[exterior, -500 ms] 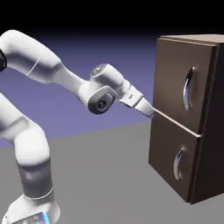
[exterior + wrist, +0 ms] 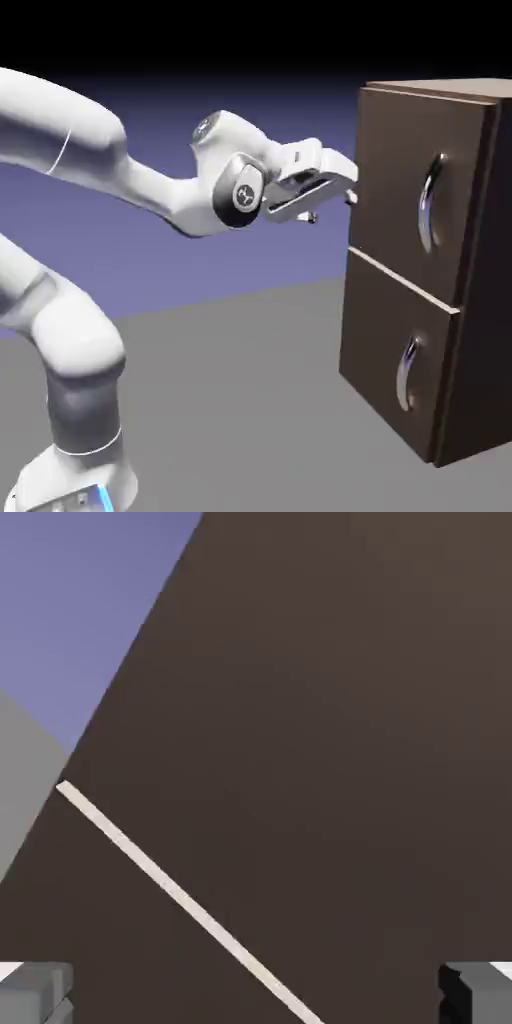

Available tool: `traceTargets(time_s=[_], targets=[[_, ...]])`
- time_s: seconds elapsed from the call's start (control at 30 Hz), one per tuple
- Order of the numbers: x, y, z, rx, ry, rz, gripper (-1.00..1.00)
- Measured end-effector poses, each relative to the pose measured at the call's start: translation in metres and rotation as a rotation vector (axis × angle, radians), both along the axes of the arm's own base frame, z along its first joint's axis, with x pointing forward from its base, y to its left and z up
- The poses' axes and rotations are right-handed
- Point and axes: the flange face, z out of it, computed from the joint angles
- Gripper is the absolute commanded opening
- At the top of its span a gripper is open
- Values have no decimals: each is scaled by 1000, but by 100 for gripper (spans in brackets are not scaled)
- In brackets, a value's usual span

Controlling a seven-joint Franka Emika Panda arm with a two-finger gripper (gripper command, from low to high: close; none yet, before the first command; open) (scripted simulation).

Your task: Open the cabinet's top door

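Dark wood cabinet (image 2: 425, 270) | top door (image 2: 410, 190) rigid, hinged, likely moderate weight | grasp its smooth, maybe slippery silver handle (image 2: 430, 203) mid-curve | pincer (image 2: 345, 190) released, beside door's edge, empty

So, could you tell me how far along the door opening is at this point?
Nothing is done yet: the top door sits flush and closed in the cabinet. In hand: the open hand is near the door's left edge, facing the wood, holding nothing. Left: reach the long silver handle, grip it and pull the door open.
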Motion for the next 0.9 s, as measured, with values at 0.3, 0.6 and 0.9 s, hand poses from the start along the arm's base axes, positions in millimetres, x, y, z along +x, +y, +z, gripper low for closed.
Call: traceTargets(time_s=[0.3, 0.6, 0.9], targets=[[-11, -8, 29, -384, -138, 216, 0], [-18, -29, 43, -779, -263, 374, 0], [-17, -60, 40, -1181, -357, 482, 0]])
